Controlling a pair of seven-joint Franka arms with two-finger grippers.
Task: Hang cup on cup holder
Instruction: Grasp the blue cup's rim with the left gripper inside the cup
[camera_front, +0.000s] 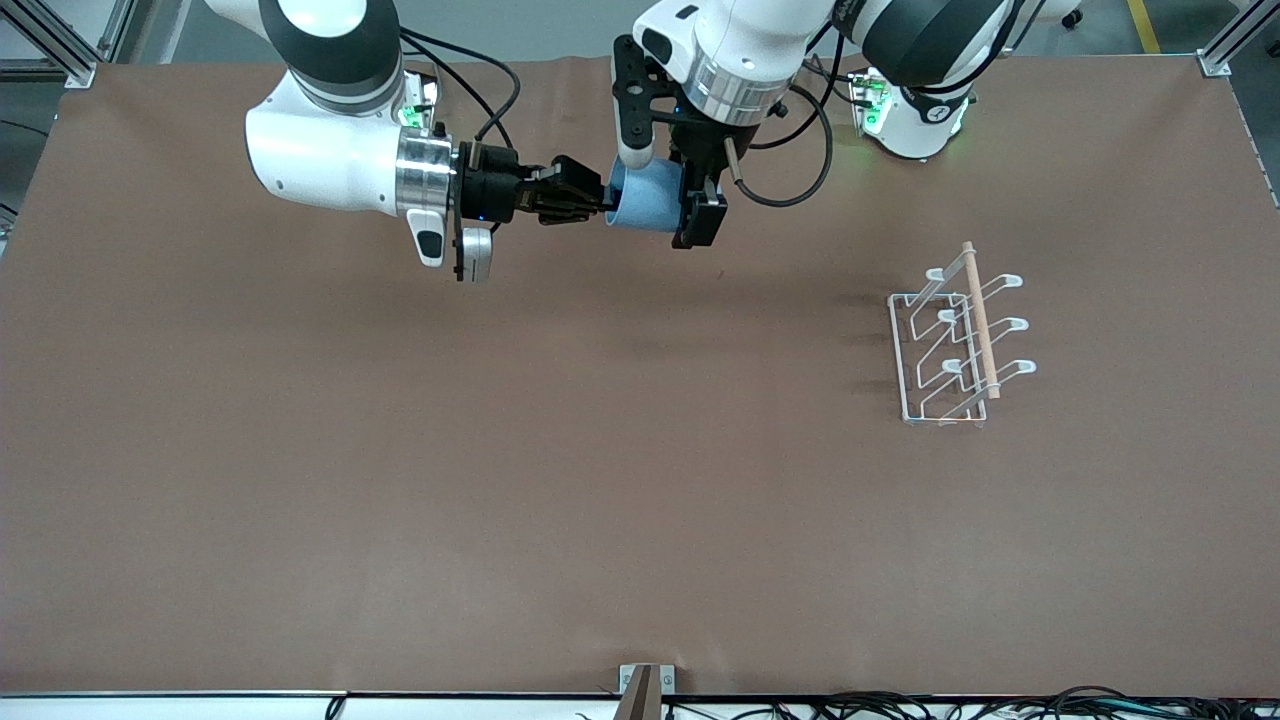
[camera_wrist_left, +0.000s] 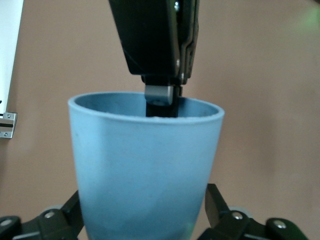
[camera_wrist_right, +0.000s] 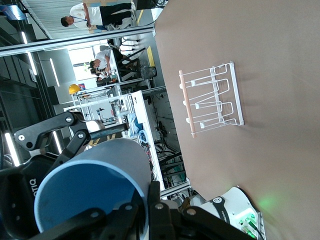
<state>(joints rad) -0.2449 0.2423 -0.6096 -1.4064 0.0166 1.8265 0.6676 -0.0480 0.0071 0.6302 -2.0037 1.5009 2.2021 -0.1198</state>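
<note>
The cup (camera_front: 645, 205) is a plain matte blue tapered tumbler with no handle, darker inside, held on its side in the air over the table (camera_front: 400, 450). The right gripper (camera_front: 598, 203) is clamped on its rim, 1 finger inside the mouth. The left gripper (camera_front: 665, 200) straddles its body, fingers apart. The white wire cup holder (camera_front: 950, 345) stands well apart, toward the left arm's end.
</note>
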